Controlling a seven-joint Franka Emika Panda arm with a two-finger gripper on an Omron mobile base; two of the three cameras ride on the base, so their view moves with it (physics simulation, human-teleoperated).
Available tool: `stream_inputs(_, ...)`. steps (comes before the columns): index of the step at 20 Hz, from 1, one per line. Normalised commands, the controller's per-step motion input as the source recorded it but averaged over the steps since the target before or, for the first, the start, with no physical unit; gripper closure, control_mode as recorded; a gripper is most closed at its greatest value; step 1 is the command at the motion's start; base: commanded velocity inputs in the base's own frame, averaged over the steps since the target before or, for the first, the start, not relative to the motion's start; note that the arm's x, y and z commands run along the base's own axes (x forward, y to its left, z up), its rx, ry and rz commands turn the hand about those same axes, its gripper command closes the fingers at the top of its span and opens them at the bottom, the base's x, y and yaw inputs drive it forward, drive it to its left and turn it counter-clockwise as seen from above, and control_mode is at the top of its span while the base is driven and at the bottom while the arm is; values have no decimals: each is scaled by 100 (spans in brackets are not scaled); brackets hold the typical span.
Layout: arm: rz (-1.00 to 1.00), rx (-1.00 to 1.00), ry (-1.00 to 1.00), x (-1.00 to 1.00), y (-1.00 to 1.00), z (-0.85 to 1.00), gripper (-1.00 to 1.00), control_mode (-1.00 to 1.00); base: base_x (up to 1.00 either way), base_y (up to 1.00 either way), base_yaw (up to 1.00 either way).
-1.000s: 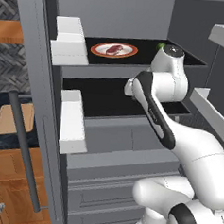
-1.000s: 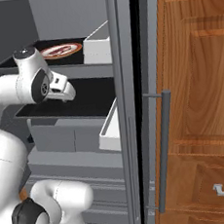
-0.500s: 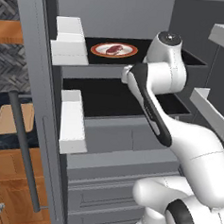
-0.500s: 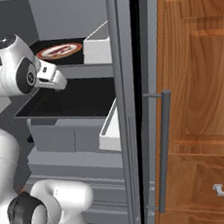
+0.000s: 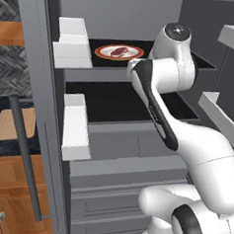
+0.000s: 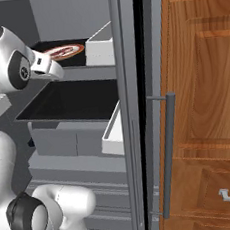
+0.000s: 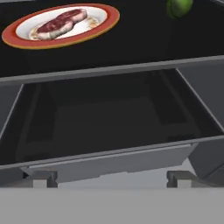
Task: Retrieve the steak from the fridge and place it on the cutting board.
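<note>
The steak [image 7: 61,22] lies on an orange-rimmed white plate [image 7: 109,18] on the upper black shelf of the open fridge [image 5: 36,59]. It shows in both base views as well, as the steak [image 5: 118,52] and the steak [image 6: 62,51]. My gripper [image 7: 111,179] is open and holds nothing. It hovers in front of the shelves, below and short of the plate. Seen from the right base, the gripper [image 6: 51,69] sits at the upper shelf's front edge. The cutting board [image 5: 12,124] lies on the counter left of the fridge door.
A small green ball [image 7: 179,6] rests on the same shelf, right of the plate. White door bins [image 5: 72,44] line the door on the left, and grey drawers [image 5: 118,198] sit below. A long dark handle [image 5: 27,157] runs down the door. Wooden cabinets [image 6: 206,102] stand to the right.
The arm has lifted the hand from the lower shelf's height to the front edge of the upper shelf, closer to the plate. The steak and plate have not moved.
</note>
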Motion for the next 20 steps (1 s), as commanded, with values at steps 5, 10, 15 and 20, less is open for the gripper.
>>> stream_inputs(5, 0, 0, -29, 0, 0, 38, -100, -100, 0, 0, 0)
stream_inputs(10, 0, -1, -19, 8, 0, 11, -100, -100, 0, 0, 0)
stream_inputs(15, 0, 0, -1, 10, 0, 42, -100, -100, 0, 0, 0)
stream_inputs(20, 0, 0, 0, 4, 4, 27, -100, -100, 0, 0, 0)
